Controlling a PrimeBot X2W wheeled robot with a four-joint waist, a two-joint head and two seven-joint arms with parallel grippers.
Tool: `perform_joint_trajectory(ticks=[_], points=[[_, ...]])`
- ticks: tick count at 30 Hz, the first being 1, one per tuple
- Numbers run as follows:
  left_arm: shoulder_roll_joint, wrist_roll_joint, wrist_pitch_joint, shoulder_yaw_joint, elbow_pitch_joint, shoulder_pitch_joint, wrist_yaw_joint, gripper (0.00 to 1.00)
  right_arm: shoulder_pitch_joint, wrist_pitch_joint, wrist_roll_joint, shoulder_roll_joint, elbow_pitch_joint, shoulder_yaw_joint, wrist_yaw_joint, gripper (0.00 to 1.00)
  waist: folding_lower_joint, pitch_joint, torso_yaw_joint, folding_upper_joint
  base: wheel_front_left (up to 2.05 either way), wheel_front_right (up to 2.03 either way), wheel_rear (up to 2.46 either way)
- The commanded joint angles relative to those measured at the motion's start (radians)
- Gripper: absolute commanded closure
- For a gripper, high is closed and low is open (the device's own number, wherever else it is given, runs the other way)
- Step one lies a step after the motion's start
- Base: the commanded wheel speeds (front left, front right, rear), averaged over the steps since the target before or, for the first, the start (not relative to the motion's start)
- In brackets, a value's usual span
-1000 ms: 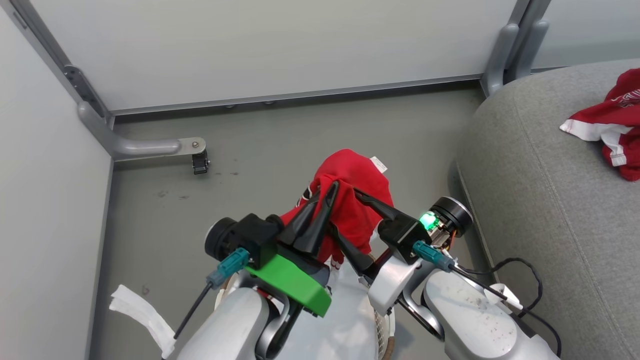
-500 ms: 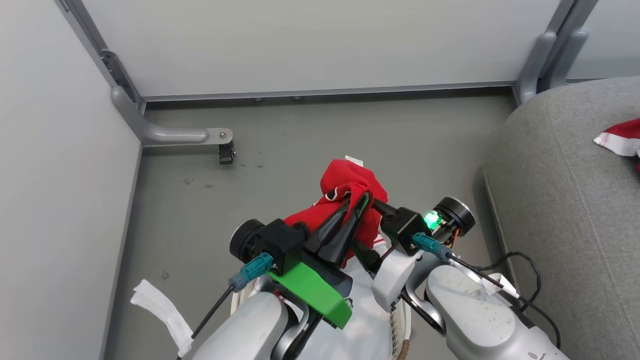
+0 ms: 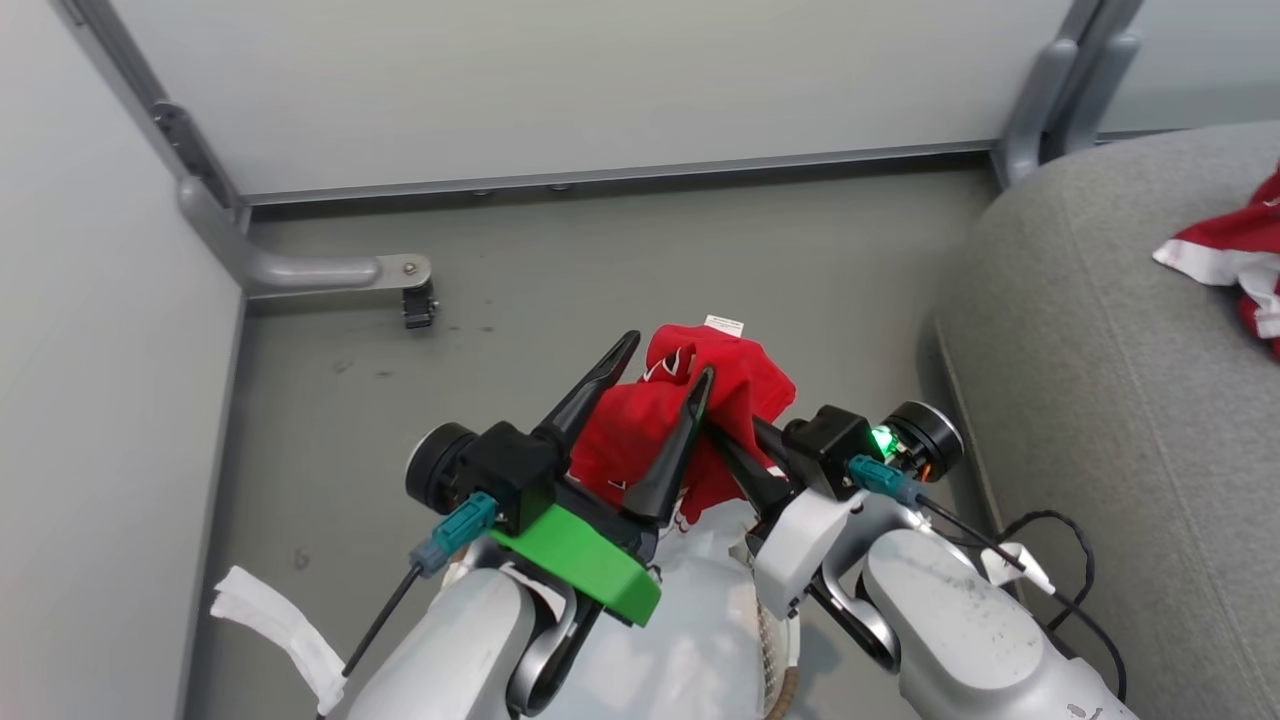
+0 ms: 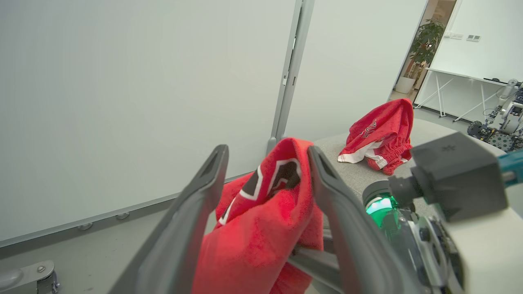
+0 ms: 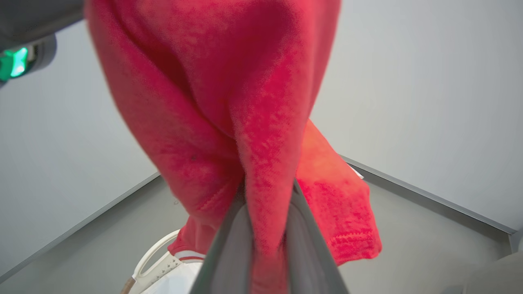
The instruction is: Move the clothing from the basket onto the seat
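A red jersey (image 3: 700,405) is gripped by the right gripper (image 5: 269,196). In the right wrist view its two fingers are drawn close together, with a fold of the cloth pinched between them. The left gripper (image 3: 668,358) is spread wide and the bunched cloth is straddled by its fingers. Nothing is clamped by it, and whether the cloth is brushed by either finger cannot be told.

The jersey is held in the air over the far end of the basket (image 3: 772,640) and the grey floor (image 3: 520,270), to the left of the sofa (image 3: 1100,400) and clear of it. It is gathered into a twisted hank. In the right wrist view its long axis is laid along the fingers, up from the pinch, while a loose hem with white trim is left hanging towards the basket's handle. In the head view the hank is pointed away from the robot, slanting to the upper right, with a small white label (image 3: 725,322) at its far end.

A second jersey (image 3: 1225,260) is seen crumpled on the sofa, well apart from the first. A white sheet (image 3: 690,650) is seen inside the basket.
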Motion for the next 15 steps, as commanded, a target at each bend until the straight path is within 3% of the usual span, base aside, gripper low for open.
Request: perform_joint_trajectory(ticks=[1, 15], points=[[0.010, 0.011, 0.000, 0.010, 0.006, 0.016, 0.001, 0.00, 0.017, -0.001, 0.011, -0.002, -0.012, -0.005, -0.001, 1.00, 0.0000, 0.003, -0.064, 0.0000, 0.00, 0.00, 0.00], [0.031, 0.051, 0.000, 0.066, 0.030, 0.058, 0.001, 0.00, 0.108, -0.002, 0.020, -0.002, -0.076, -0.084, -0.001, 1.00, 0.0000, 0.008, -0.384, 0.0000, 0.00, 0.00, 0.00]])
